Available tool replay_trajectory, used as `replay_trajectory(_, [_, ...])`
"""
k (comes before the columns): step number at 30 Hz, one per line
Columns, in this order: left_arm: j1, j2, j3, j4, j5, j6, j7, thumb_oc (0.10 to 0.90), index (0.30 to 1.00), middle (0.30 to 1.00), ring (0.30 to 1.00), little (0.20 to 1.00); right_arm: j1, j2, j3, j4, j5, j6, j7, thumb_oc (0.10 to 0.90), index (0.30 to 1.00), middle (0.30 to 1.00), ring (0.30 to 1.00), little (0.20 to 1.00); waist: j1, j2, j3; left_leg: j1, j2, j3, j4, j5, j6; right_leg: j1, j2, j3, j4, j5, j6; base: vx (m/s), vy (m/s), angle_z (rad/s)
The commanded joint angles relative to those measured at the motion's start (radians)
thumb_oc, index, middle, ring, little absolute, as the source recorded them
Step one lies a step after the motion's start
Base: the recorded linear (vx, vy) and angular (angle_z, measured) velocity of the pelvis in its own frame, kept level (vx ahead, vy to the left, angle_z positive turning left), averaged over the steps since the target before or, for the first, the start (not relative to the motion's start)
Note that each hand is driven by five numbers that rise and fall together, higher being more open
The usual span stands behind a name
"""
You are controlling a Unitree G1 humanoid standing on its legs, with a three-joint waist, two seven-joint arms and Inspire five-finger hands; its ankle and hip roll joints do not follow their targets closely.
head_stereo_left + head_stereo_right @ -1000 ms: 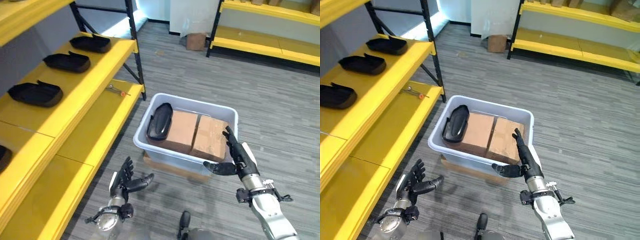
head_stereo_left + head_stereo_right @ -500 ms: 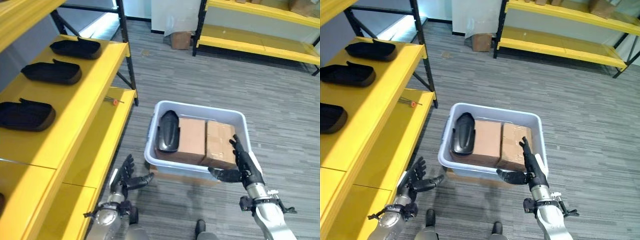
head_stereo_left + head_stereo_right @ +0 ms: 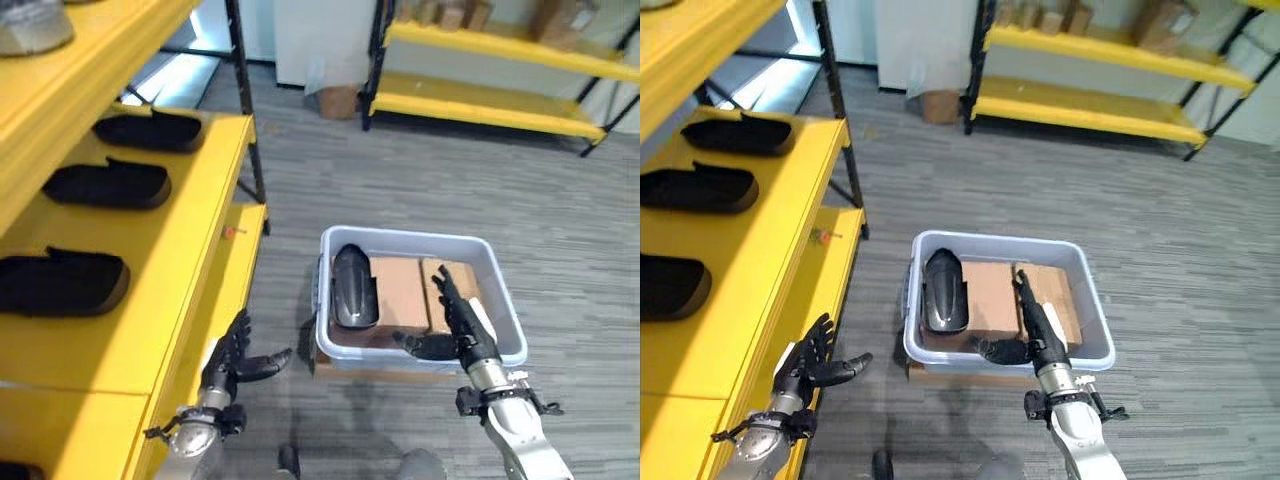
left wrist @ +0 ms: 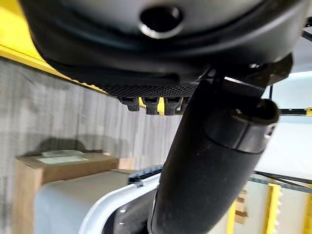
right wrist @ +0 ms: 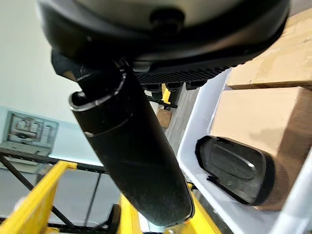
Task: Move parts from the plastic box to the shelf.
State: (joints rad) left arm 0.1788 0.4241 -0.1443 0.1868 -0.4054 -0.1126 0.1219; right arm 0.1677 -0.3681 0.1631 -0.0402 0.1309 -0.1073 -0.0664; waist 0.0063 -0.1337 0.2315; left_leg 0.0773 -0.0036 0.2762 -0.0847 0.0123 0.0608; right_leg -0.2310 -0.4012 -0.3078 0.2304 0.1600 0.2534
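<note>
Where the grey plank floor [image 3: 560,230] lies open between the racks, one pale plastic box [image 3: 503,315] is seen, set on a flat brown carton [image 4: 63,163]. Inside it two cardboard boxes [image 3: 400,292] are packed side by side, and one black moulded part [image 3: 352,286] is laid against the left one, at the box's left end. On the middle board of the yellow shelf [image 3: 185,250] at the robot's left, three more black parts [image 3: 105,184] are counted in a row, spaced apart; a further dark shape at the very bottom edge may be a fourth, but too little of it is visible to tell. A small red-tipped tool [image 3: 234,233] is seen on the lower board near the upright. A second yellow rack [image 3: 480,100] is placed along the far wall, with several brown cartons on it and one more carton [image 3: 338,100] on the floor beside it.

The right hand [image 3: 458,322] is held over the box's near rim, fingers straight and pointing across the right cardboard box, thumb spread towards the part; nothing is grasped. The left hand [image 3: 232,359] is held low beside the shelf's edge, fingers spread and thumb out, empty.
</note>
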Motion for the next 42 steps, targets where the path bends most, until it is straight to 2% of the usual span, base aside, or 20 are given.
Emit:
replay_trajectory(1, [-0.033,-0.021,0.041,-0.116,0.037,-0.079,-0.007,0.9,1.0,1.0,1.0,1.0,-0.105,-0.047,-0.058,-0.06,-0.017,-0.088,-0.016,0.9,1.0,1.0,1.0,1.0,-0.017,0.026,-0.006,0.069,0.066,-0.07,0.0,-0.049,-0.066,0.023,0.077,-0.003,-0.139,0.123,-0.024,0.06,-0.095,-0.06])
replay_trajectory(2, [-0.032,-0.021,0.041,-0.116,0.037,-0.079,-0.007,0.9,1.0,1.0,1.0,1.0,-0.104,-0.047,-0.058,-0.06,-0.017,-0.088,-0.016,0.9,1.0,1.0,1.0,1.0,-0.016,0.026,-0.006,0.07,0.066,-0.069,-0.001,-0.049,-0.066,0.023,0.077,-0.002,-0.139,0.123,-0.024,0.12,-0.104,0.18])
replay_trajectory(3, [-0.039,-0.026,0.032,-0.106,0.033,-0.08,-0.009,0.9,1.0,1.0,1.0,1.0,-0.1,-0.045,-0.059,-0.065,-0.013,-0.09,-0.013,0.9,1.0,1.0,1.0,1.0,-0.03,0.023,-0.013,0.065,0.068,-0.086,0.0,-0.044,-0.072,0.028,0.099,0.057,-0.147,0.106,-0.029,0.18,-0.152,0.24])
replay_trajectory(4, [-0.029,-0.036,0.028,-0.107,0.031,-0.083,-0.018,0.9,1.0,1.0,1.0,1.0,-0.085,-0.048,-0.06,-0.066,-0.007,-0.091,-0.002,0.9,1.0,1.0,1.0,1.0,-0.029,0.019,-0.032,0.064,0.075,-0.089,-0.002,-0.046,-0.079,0.051,0.122,0.071,-0.179,0.088,-0.038,0.18,-0.154,0.32])
replay_trajectory(7, [-0.022,-0.046,0.025,-0.115,0.02,-0.084,-0.02,0.9,1.0,1.0,1.0,1.0,-0.076,-0.054,-0.068,-0.074,0.005,-0.093,0.0,0.9,1.0,1.0,1.0,1.0,-0.029,0.029,-0.049,0.059,0.096,-0.092,0.002,-0.043,-0.093,0.063,0.137,0.046,-0.184,0.066,-0.047,0.17,-0.188,0.38])
replay_trajectory(13, [-0.026,-0.052,0.008,-0.111,-0.009,-0.082,-0.022,0.9,1.0,1.0,1.0,1.0,-0.067,-0.076,-0.087,-0.086,0.029,-0.105,-0.012,0.9,1.0,1.0,1.0,1.0,-0.049,0.052,-0.067,0.028,0.174,-0.114,0.034,-0.022,-0.14,0.083,0.187,0.009,-0.173,-0.003,-0.08,0.1,-0.196,0.15])
replay_trajectory(14, [-0.031,-0.054,0.007,-0.118,-0.018,-0.082,-0.018,0.9,1.0,1.0,1.0,1.0,-0.071,-0.084,-0.086,-0.085,0.036,-0.109,-0.018,0.9,1.0,1.0,1.0,1.0,-0.047,0.054,-0.058,-0.003,0.194,-0.12,0.087,-0.012,-0.153,0.088,0.197,0.005,-0.173,-0.02,-0.094,0.04,-0.188,0.11])
replay_trajectory(17, [-0.027,-0.055,0.007,-0.124,-0.026,-0.085,-0.022,0.9,1.0,1.0,1.0,1.0,-0.073,-0.093,-0.085,-0.086,0.043,-0.112,-0.016,0.9,1.0,1.0,1.0,1.0,-0.043,0.057,-0.042,-0.056,0.204,-0.151,0.196,-0.005,-0.167,0.101,0.209,-0.003,-0.175,-0.037,-0.115,0.01,-0.133,0.17])
replay_trajectory(19, [-0.036,-0.047,-0.002,-0.136,-0.03,-0.093,-0.02,0.9,1.0,1.0,1.0,1.0,-0.087,-0.117,-0.082,-0.092,0.048,-0.119,-0.016,0.9,1.0,1.0,1.0,1.0,-0.014,0.045,0.009,-0.144,0.152,-0.266,0.333,0.022,-0.185,0.108,0.212,0.006,-0.168,-0.042,-0.137,-0.07,-0.133,0.18])
replay_trajectory(20, [-0.035,-0.044,-0.003,-0.141,-0.032,-0.091,-0.022,0.9,1.0,1.0,1.0,1.0,-0.09,-0.119,-0.083,-0.091,0.047,-0.121,-0.019,0.9,1.0,1.0,1.0,1.0,-0.015,0.04,0.012,-0.161,0.154,-0.277,0.311,0.024,-0.181,0.109,0.21,0.001,-0.171,-0.045,-0.137,-0.03,-0.054,0.01])
replay_trajectory(22, [-0.028,-0.038,0.001,-0.154,-0.039,-0.087,-0.025,0.9,1.0,1.0,1.0,1.0,-0.089,-0.122,-0.087,-0.085,0.038,-0.118,-0.029,0.9,1.0,1.0,1.0,1.0,-0.018,0.037,0.007,-0.172,0.205,-0.26,0.2,0.03,-0.175,0.116,0.201,-0.002,-0.183,-0.049,-0.122,0.05,0.051,0.11])
replay_trajectory(23, [-0.026,-0.038,0.001,-0.155,-0.039,-0.086,-0.025,0.9,1.0,1.0,1.0,1.0,-0.088,-0.122,-0.087,-0.086,0.038,-0.117,-0.029,0.9,1.0,1.0,1.0,1.0,-0.017,0.038,0.006,-0.166,0.206,-0.257,0.191,0.033,-0.176,0.117,0.202,-0.001,-0.184,-0.05,-0.122,0.06,0.089,0.14])
replay_trajectory(24, [-0.022,-0.036,0.001,-0.161,-0.038,-0.087,-0.024,0.9,1.0,1.0,1.0,1.0,-0.087,-0.122,-0.089,-0.086,0.036,-0.117,-0.033,0.9,1.0,1.0,1.0,1.0,-0.015,0.04,0.006,-0.172,0.229,-0.247,0.143,0.061,-0.178,0.119,0.199,0.004,-0.186,-0.052,-0.117,0.09,0.175,0.04])
replay_trajectory(25, [-0.021,-0.033,0.002,-0.157,-0.032,-0.087,-0.021,0.9,1.0,1.0,1.0,1.0,-0.096,-0.134,-0.093,-0.084,0.017,-0.12,-0.044,0.9,1.0,1.0,1.0,1.0,-0.008,0.054,0.011,-0.2,0.266,-0.252,0.062,0.135,-0.189,0.125,0.19,0.015,-0.187,-0.058,-0.102,0.09,0.176,0.14])
replay_trajectory(28, [-0.01,-0.037,0.002,-0.159,-0.033,-0.088,-0.031,0.9,1.0,1.0,1.0,1.0,-0.101,-0.143,-0.087,-0.081,-0.01,-0.117,-0.041,0.9,1.0,1.0,1.0,1.0,-0.004,0.071,0.008,-0.172,0.254,-0.253,0.035,0.117,-0.189,0.126,0.188,0.037,-0.188,-0.058,-0.093,0.07,0.179,-0.1])
replay_trajectory(30, [-0.013,-0.037,-0.002,-0.161,-0.041,-0.092,-0.04,0.9,1.0,1.0,1.0,1.0,-0.109,-0.15,-0.091,-0.079,-0.046,-0.11,-0.042,0.9,1.0,1.0,1.0,1.0,-0.014,0.082,0.007,-0.163,0.241,-0.21,0.041,0.104,-0.19,0.124,0.162,0.043,-0.189,-0.04,-0.083,0.07,0.194,-0.59])
replay_trajectory(36, [-0.065,0.007,-0.012,-0.168,-0.033,-0.101,-0.029,0.9,1.0,1.0,1.0,1.0,-0.2,-0.144,-0.076,-0.034,-0.072,-0.094,-0.079,0.9,1.0,1.0,1.0,1.0,-0.003,0.058,0.057,-0.161,0.185,-0.145,0.073,0.058,-0.157,0.079,0.101,0.09,-0.174,-0.002,-0.058,0.0,0.175,-0.13])
replay_trajectory(39, [-0.098,0.035,-0.019,-0.199,-0.035,-0.11,-0.024,0.9,1.0,1.0,1.0,1.0,-0.297,-0.241,-0.089,0.025,-0.191,-0.07,-0.131,0.9,1.0,1.0,1.0,1.0,0.003,0.053,0.1,-0.195,0.164,-0.144,0.098,0.045,-0.15,0.051,0.071,0.086,-0.169,0.009,-0.048,-0.04,0.073,-0.03])
replay_trajectory(41, [-0.107,0.04,-0.021,-0.208,-0.035,-0.111,-0.024,0.9,1.0,1.0,1.0,1.0,-0.323,-0.262,-0.09,0.036,-0.206,-0.07,-0.146,0.9,1.0,1.0,1.0,1.0,0.002,0.054,0.113,-0.208,0.159,-0.147,0.107,0.043,-0.149,0.039,0.066,0.088,-0.163,0.011,-0.048,-0.05,0.02,0.02])
replay_trajectory(42, [-0.111,0.048,-0.022,-0.212,-0.037,-0.115,-0.023,0.9,1.0,1.0,1.0,1.0,-0.345,-0.314,-0.088,0.056,-0.26,-0.062,-0.147,0.9,1.0,1.0,1.0,1.0,0.004,0.053,0.128,-0.222,0.158,-0.149,0.11,0.046,-0.149,0.027,0.062,0.09,-0.159,0.013,-0.048,-0.05,0.017,0.04])
